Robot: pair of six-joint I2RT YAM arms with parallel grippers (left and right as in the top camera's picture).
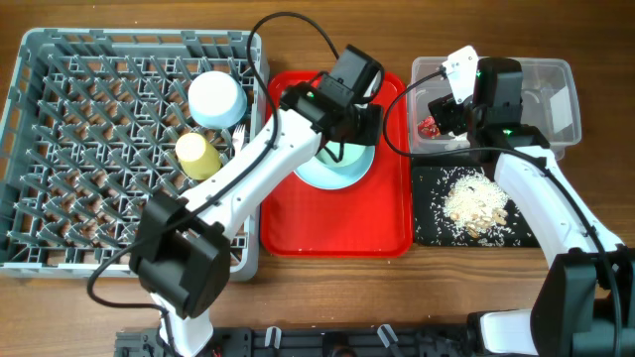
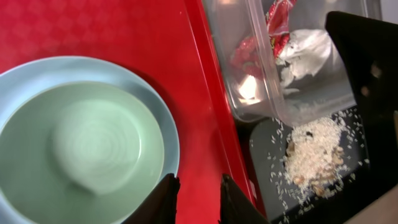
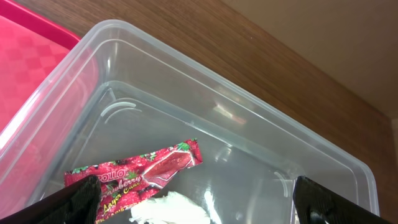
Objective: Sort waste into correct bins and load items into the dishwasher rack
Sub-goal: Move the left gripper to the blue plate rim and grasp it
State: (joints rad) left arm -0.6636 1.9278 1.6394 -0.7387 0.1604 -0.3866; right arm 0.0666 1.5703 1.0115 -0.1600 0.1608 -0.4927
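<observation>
The small red printed snack wrapper (image 3: 140, 174) and the crumpled white paper napkin (image 3: 165, 208) are seen lying in the clear rectangular plastic tub (image 3: 249, 118). The pale crumbly food scraps (image 1: 474, 203) are heaped in the shallow black rectangular tray (image 1: 425, 233) just beside it, so the waste is judged to be sorted.

The right gripper (image 3: 200, 205) is held above the tub and pointed down into it. Its fingers are spread wide with nothing between them, as suits a release.

The left arm is stretched across the right side of the large grey plastic dishwasher rack (image 1: 60, 149) to the red serving tray (image 1: 337, 228). The left gripper (image 2: 199, 198) is held well up there, above the rim of the pale blue round plate (image 2: 93, 143), with its fingers only a little apart and empty. The pale green bowl on the plate is judged to be the next item, since the white-blue bowl (image 1: 216, 97) and the small yellow-green cup (image 1: 196, 154) are already set in the rack.
</observation>
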